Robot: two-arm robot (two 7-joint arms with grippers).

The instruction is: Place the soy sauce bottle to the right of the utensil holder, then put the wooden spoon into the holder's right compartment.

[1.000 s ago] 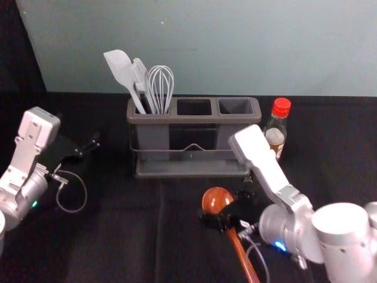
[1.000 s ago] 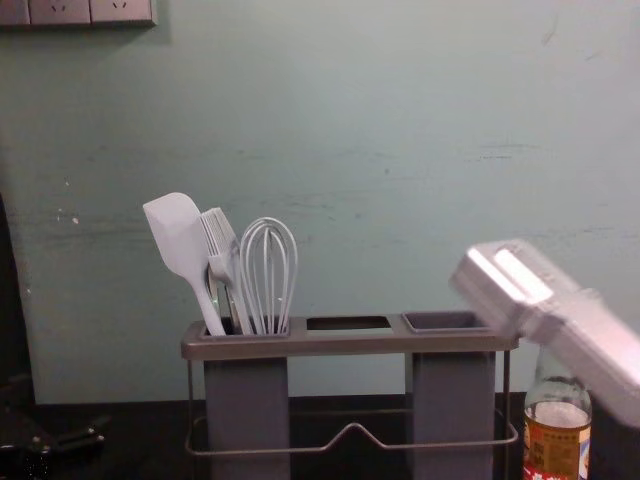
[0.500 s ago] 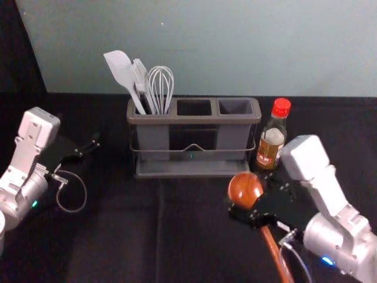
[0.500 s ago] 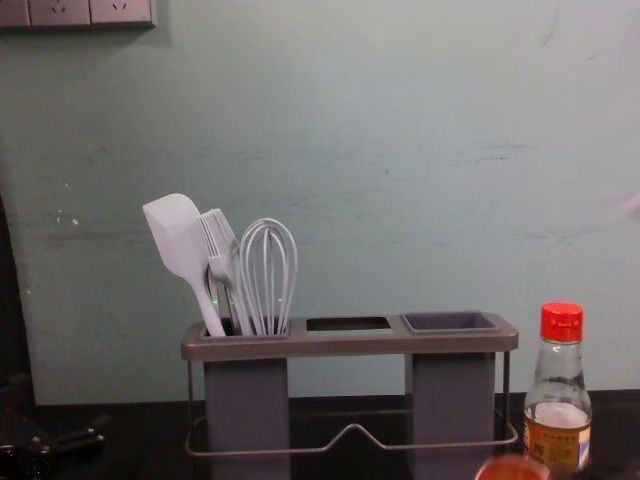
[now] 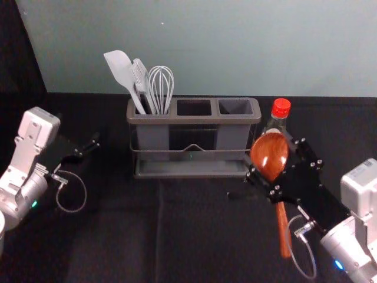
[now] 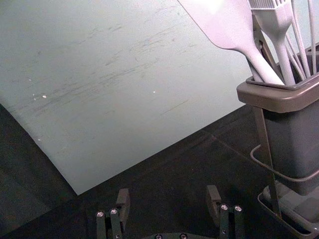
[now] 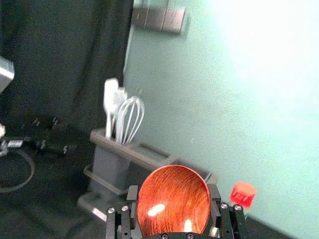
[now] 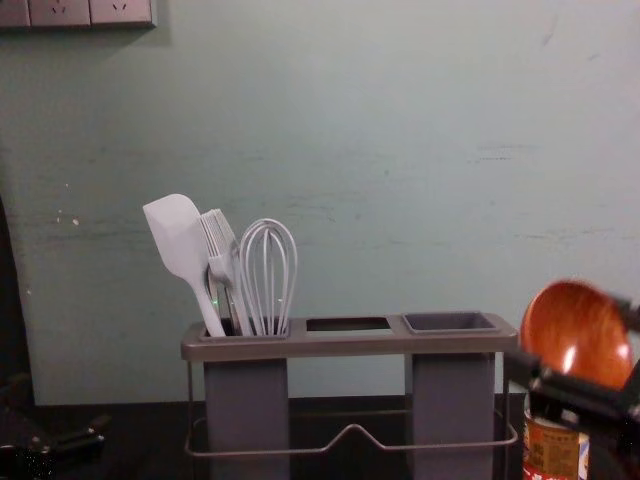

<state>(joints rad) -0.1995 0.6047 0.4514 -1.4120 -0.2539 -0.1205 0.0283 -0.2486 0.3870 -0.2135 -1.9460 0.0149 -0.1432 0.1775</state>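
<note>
My right gripper [image 5: 275, 164] is shut on the wooden spoon [image 5: 269, 154] near its bowl, in front of the soy sauce bottle [image 5: 281, 108] in the head view, the handle hanging down. The right wrist view has the bowl [image 7: 173, 199] between the fingertips of the right gripper [image 7: 173, 195]. The bottle stands just right of the utensil holder [image 5: 194, 119]; in the chest view the spoon [image 8: 575, 335] and gripper hide the bottle's upper part, leaving its label [image 8: 553, 448] visible. My left gripper [image 5: 94, 145] is parked at the left; in its wrist view the left gripper [image 6: 168, 199] stands open.
A white spatula [image 5: 121, 71], a brush [image 5: 141, 79] and a whisk [image 5: 161, 88] stand in the holder's left compartment. The middle and right compartments [image 5: 235, 107] are empty. Behind the black-covered table [image 5: 118, 236] rises a wall.
My right gripper has moved right and up with the spoon, from in front of the holder to in front of the bottle. The spoon has turned more upright. The left arm has stayed still.
</note>
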